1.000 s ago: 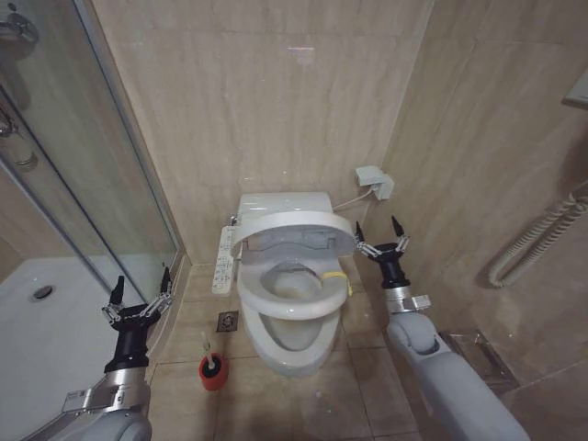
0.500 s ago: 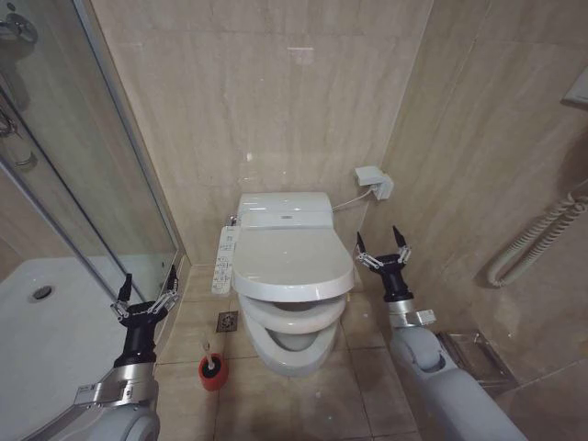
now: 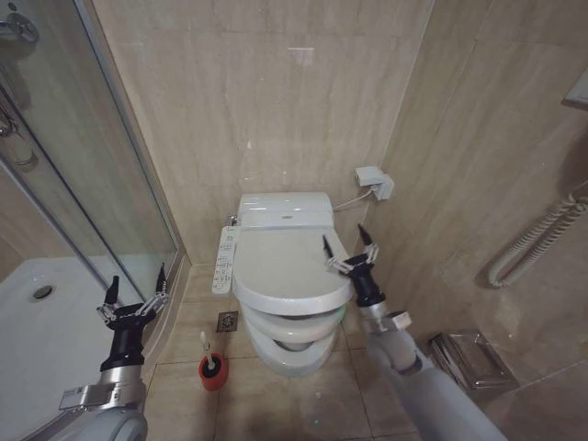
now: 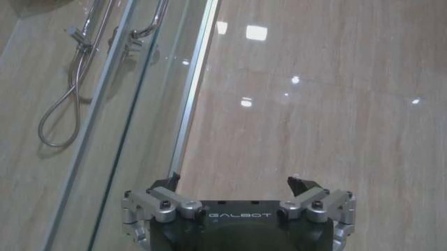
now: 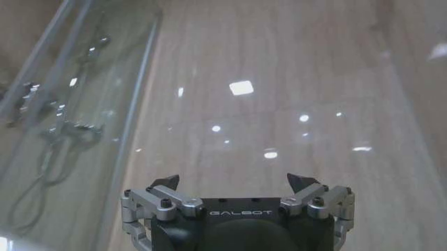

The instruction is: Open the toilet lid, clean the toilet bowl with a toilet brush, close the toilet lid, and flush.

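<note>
the toilet lid [image 3: 280, 266] lies down over the seat, almost flat, so the closing step looks nearly done and the flush is not yet done. its long axis runs from the tank at the wall toward the robot, the rounded front end pointing to the robot and the hinge end at the wall. the toilet bowl [image 3: 292, 354] sits under it against the back wall, with only its front lip and pedestal visible.

the right hand [image 3: 350, 252] hovers just over the right edge of the lid, fingers spread wide and pointing up, grasping nothing. the left hand [image 3: 131, 295] waits near the shower glass, well apart from the toilet, also spread and empty.

to finish this step well, i think the right hand should stay clear of the rim, so no finger is caught between lid and seat. a light push downward near the front of the lid, where the lever from the hinge is longest, would seat it fully; pushing sideways would stress the hinge.

the toilet brush [image 3: 210, 363] stands upright in its red cup on the floor, left of the bowl, its thin handle pointing up.
</note>
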Robot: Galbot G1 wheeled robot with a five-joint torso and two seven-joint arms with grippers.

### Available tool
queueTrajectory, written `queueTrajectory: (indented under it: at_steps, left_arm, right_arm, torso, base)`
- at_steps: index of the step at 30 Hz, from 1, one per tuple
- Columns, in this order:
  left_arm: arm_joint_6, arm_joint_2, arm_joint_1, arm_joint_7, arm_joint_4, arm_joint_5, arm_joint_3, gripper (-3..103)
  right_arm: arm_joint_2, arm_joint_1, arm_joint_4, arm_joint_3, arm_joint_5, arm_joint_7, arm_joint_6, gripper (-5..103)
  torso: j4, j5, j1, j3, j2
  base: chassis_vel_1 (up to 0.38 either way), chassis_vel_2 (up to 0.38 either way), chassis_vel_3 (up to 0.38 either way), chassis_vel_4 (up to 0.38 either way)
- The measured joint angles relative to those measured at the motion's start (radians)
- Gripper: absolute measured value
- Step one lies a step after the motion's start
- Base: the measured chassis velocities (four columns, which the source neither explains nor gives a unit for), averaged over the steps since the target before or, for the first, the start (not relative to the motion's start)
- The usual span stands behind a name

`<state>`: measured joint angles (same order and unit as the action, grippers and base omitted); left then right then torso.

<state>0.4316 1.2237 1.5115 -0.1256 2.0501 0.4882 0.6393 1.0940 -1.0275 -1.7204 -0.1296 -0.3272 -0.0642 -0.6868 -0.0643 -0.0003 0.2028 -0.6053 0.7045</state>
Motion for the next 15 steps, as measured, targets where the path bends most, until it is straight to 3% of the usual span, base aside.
queueTrajectory:
  at_steps: [8,15]
  left_arm:
    - [0.001,-0.026,-0.015,-0.002,-0.02,0.001,-0.007,100]
    - [0.0,-0.009,-0.02,-0.002,-0.026,-0.012,-0.041,100]
  right_arm:
    - [-0.009,-0.019,0.06,0.039,0.035,0.0,-0.013,100]
    - [0.047,-0.027,0.214,0.041,0.034,-0.001,-0.04,100]
  torso:
    - [0.0001,0.0001,0.0,0.0,0.0]
    - [0.0003,0.0002,0.0,0.0,0.0]
  base:
    - [0.0,0.0,0.0,0.0]
    - [0.0,0.0,0.0,0.0]
